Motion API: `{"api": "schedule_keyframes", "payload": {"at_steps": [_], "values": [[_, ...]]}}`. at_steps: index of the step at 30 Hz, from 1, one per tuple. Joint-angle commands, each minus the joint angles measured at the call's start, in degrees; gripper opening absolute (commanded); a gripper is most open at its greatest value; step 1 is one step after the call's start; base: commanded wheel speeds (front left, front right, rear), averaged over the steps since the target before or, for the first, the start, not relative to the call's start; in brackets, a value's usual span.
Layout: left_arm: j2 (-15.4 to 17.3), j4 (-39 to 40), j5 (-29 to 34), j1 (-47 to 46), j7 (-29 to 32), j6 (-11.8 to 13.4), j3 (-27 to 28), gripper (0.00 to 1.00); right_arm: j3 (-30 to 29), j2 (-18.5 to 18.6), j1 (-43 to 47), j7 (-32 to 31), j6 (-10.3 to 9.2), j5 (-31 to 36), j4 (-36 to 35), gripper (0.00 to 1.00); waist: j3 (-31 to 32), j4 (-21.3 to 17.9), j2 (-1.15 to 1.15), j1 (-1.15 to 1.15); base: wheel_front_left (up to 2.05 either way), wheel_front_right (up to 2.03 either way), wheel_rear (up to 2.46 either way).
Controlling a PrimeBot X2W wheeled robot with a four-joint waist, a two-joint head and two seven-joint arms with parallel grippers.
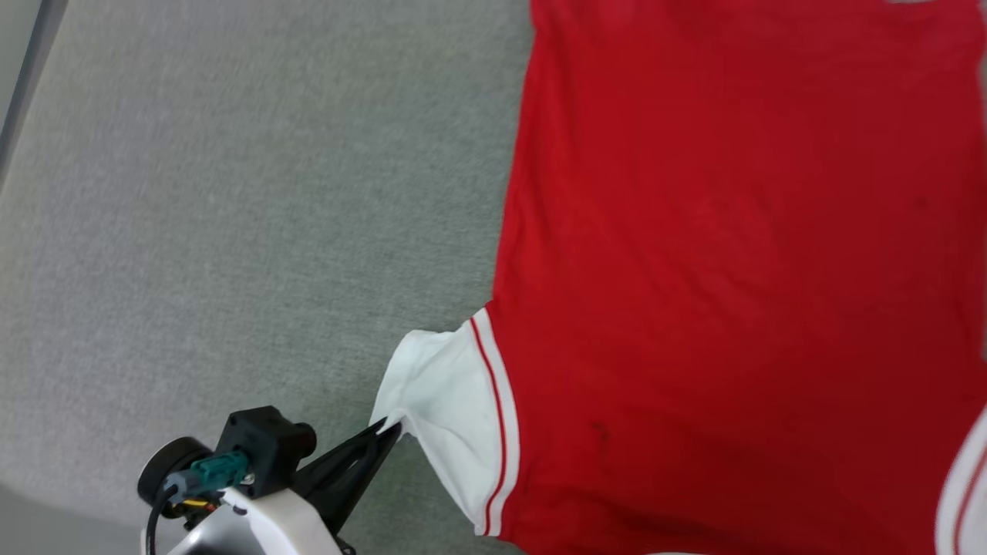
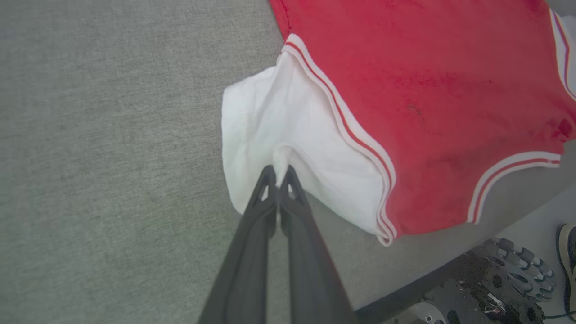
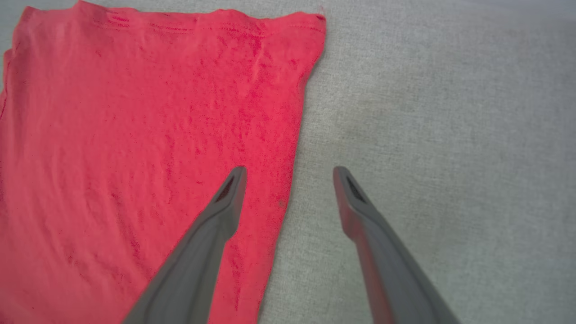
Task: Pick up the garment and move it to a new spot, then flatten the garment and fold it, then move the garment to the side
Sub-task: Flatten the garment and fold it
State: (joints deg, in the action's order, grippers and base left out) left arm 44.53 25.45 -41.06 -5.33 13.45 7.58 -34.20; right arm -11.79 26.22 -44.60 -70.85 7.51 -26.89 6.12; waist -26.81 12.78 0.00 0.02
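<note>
Near edge of the grey fabric-covered worktop (image 1: 231, 193): the left gripper (image 1: 397, 428) was closed tight on a pinch of cloth at the cuff of the white sleeve (image 1: 447, 393), fingertips pressed together around the fold. The sleeve was bunched and pulled toward the gripper.

Beyond it, the garment (image 1: 732, 270), a red knit T-shirt with white short sleeves and red-and-white striped trim, lay spread flat on the worktop. Its collar end was at the near edge, its hem toward the far edge, well apart from the left edge.

The right gripper (image 3: 290, 173) was spread wide and held nothing. One finger was over the garment's side edge, the other over bare worktop.
</note>
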Motion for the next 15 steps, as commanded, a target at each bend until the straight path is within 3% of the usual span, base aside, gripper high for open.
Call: {"api": "schedule_keyframes", "payload": {"at_steps": [1,8,15], "values": [[-0.6,-0.1,0.1,-1.1,0.0,-0.4,-0.1,0.00,-0.2,0.0,-2.2,-0.8,-0.04,1.7,1.0,1.00,-4.3,4.1,0.00,-0.02,0.00,0.00,0.00],[-3.2,-2.2,1.1,-4.6,-1.1,-3.1,-1.9,0.00,-2.2,1.1,-13.6,-5.7,-0.04,12.0,6.3,1.00,-9.0,8.6,0.00,-0.02,0.00,0.00,0.00],[-5.3,-5.0,1.8,-7.2,-2.4,-5.0,-3.2,0.00,-4.0,0.2,-17.4,-6.1,-0.04,17.7,9.0,1.00,-10.9,11.3,0.00,-0.02,0.00,0.00,0.00]]}}
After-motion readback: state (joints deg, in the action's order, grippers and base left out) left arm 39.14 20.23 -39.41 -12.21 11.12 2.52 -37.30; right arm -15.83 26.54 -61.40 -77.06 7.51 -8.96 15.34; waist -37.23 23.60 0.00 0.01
